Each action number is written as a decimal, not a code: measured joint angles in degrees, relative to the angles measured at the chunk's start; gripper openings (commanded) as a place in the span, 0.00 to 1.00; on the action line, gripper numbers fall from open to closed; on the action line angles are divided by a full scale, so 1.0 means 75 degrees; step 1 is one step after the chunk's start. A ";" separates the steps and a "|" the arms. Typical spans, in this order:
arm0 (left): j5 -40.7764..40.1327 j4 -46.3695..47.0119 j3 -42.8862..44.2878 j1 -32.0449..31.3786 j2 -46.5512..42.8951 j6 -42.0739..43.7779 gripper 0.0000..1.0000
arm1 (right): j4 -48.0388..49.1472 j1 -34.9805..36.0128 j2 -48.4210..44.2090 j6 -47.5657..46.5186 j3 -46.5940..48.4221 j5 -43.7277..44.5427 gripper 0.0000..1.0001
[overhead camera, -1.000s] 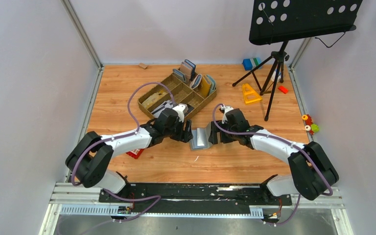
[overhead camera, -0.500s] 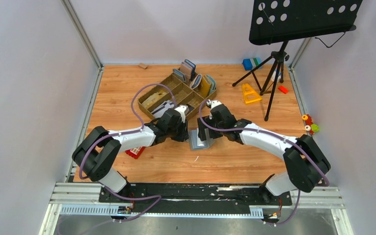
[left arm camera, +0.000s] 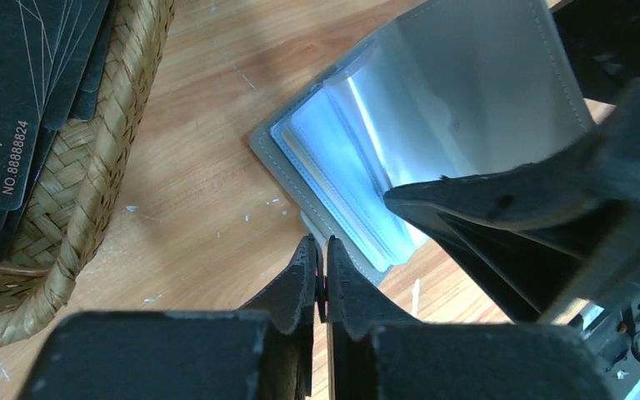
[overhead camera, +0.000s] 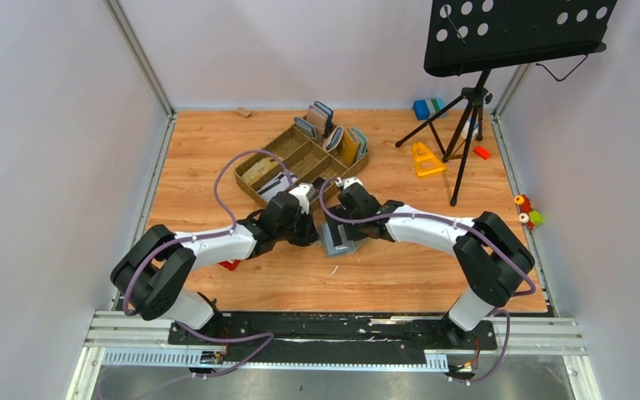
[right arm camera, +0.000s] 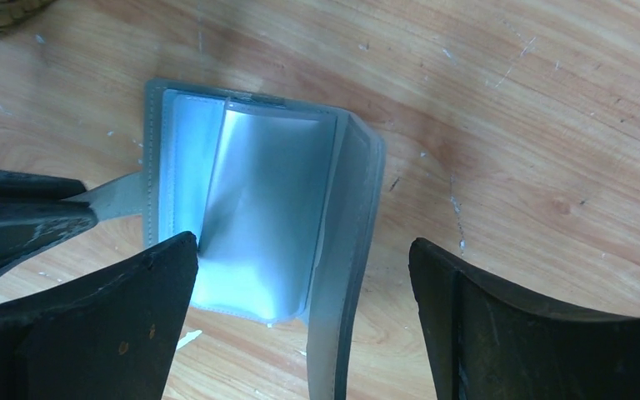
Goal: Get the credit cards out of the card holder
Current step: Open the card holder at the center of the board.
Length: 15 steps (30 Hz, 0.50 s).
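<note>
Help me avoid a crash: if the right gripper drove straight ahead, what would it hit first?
Probably the flat grey bi-fold card holder, lying open ahead between the right gripper's spread fingers; depth unclear.

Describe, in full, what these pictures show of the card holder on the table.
The card holder is a grey bi-fold of leather-like material with stitched edges, lying open on the wooden table beside a woven tray. Inside are pale blue faces and clear plastic sleeves, one curling up. One cover lies flat, the other tilts upward. The left fingers, closed, meet its edge; the open right fingers stand on either side of it.
</note>
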 measured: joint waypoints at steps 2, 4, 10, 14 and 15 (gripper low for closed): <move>0.0023 0.0050 -0.0041 0.0000 -0.0085 -0.0026 0.05 | -0.0082 0.0029 0.0105 -0.0003 0.0047 0.0058 0.98; 0.0035 0.0082 -0.0044 0.0000 -0.0172 -0.0029 0.05 | -0.0157 0.0061 0.0230 -0.0003 0.0108 0.0189 0.98; 0.0052 0.0087 -0.0044 0.0000 -0.0283 -0.0023 0.04 | -0.0423 0.0108 0.0254 -0.0105 0.0274 0.0761 0.96; -0.0009 0.0017 -0.0044 0.0000 -0.0291 0.0006 0.04 | -0.0586 -0.0006 0.0146 -0.0254 0.0210 0.0985 0.92; -0.0023 -0.0006 -0.0044 0.0000 -0.0300 0.0009 0.04 | -0.0597 -0.0079 0.0067 -0.0297 0.0140 0.0985 0.91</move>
